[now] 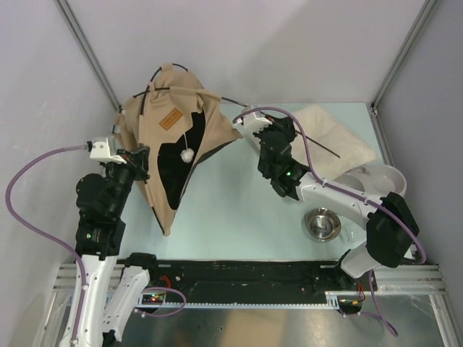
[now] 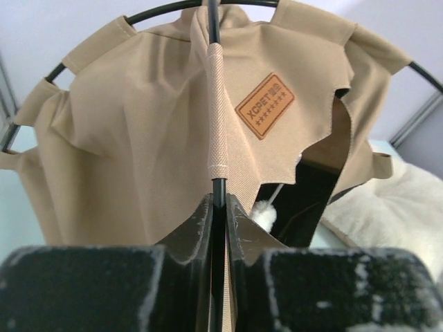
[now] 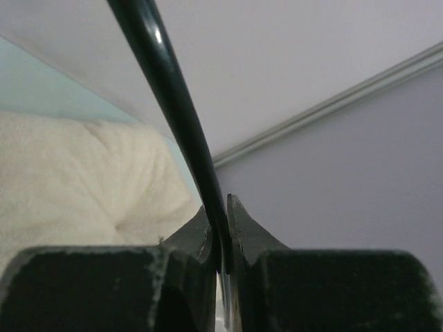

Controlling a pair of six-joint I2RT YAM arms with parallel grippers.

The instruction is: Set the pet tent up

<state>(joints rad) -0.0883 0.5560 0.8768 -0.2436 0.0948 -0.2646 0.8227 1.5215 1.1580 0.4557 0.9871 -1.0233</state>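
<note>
Left gripper, jaws pinched shut on a black pole, steadies the half-raised pet tent at the tabletop's rear left; right gripper, jaws clamped on a second pole beside the pillow, apparently to bow it.

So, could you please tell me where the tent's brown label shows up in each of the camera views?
Top view: the label sits upper left of centre, on the tan tent.
Left wrist view: the label is upper right of centre, just right of the pole.
Right wrist view: not in it.
Shared landmark: the cream pillow, seen in all three.
</note>
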